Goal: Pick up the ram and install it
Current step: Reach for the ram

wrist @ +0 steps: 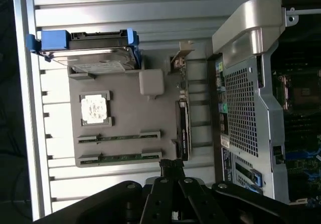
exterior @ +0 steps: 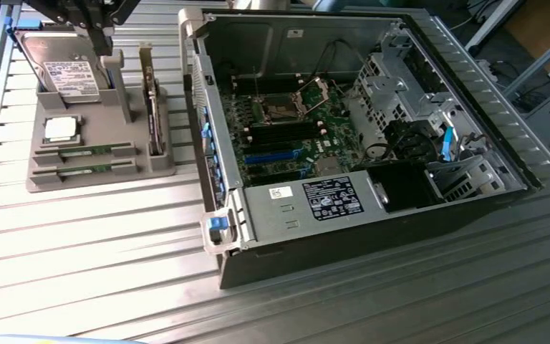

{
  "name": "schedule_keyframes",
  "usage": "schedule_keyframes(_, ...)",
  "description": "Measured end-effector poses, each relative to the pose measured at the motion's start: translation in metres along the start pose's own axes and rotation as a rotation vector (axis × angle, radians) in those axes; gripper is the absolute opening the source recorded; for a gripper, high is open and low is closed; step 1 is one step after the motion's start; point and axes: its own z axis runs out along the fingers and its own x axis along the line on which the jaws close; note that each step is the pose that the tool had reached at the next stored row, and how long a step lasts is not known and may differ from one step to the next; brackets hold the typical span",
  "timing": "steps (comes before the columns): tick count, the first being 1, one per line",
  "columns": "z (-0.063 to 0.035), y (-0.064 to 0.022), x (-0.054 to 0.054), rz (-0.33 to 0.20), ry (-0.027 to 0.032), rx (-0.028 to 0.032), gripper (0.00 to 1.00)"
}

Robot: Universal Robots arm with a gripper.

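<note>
While you're checking this one, your claw (exterior: 103,49) (wrist: 172,166) is hanging above the grey holder (exterior: 103,183) (wrist: 125,118), well clear of it. Its fingers are sitting pressed together and gripping nothing.

Both ram sticks are lying flat in their slots in the holder below the claw, parallel to each other.
- The outer ram stick (exterior: 84,169) (wrist: 120,157) is sitting in the slot by the holder's edge. In the wrist view, one end of it is showing just beside the claw's tips.
- The inner ram stick (exterior: 84,151) (wrist: 120,137) is sitting one slot further from the claw, between the outer one and the processor chip (exterior: 61,129) (wrist: 94,108).

Past the chip, furthest from the claw's tips in the wrist view, the hard drive (exterior: 65,68) (wrist: 95,61) is leaning in its blue bracket at the holder's other end.

The expansion card (exterior: 151,100) (wrist: 183,128) is standing on edge along the holder's side. In the wrist view, its near end is showing right by the claw's tips.

Beyond the card, the computer case (exterior: 285,208) (wrist: 246,98) is lying open with its motherboard (exterior: 285,129) (wrist: 301,93) facing up.

Everything is resting on the ribbed metal table (exterior: 84,244) (wrist: 125,8).
</note>
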Motion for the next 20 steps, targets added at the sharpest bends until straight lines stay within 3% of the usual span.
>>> schedule_keyframes(2,-0.0008,-0.0009,0.012,0.000,-0.0019,-0.0001,0.11)
schedule_keyframes(3,-0.0009,-0.0009,0.013,0.000,-0.0021,-0.0002,0.11)
schedule_keyframes(9,-0.0009,-0.0009,0.013,0.000,-0.0019,-0.0001,0.11)
schedule_keyframes(11,-0.0011,-0.0048,0.012,0.000,-0.0019,-0.0001,0.11)
schedule_keyframes(14,-0.0017,-0.0193,0.011,0.000,-0.0019,-0.0002,0.11)
schedule_keyframes(20,-0.0017,-0.0202,0.011,0.000,-0.0020,-0.0001,0.11)
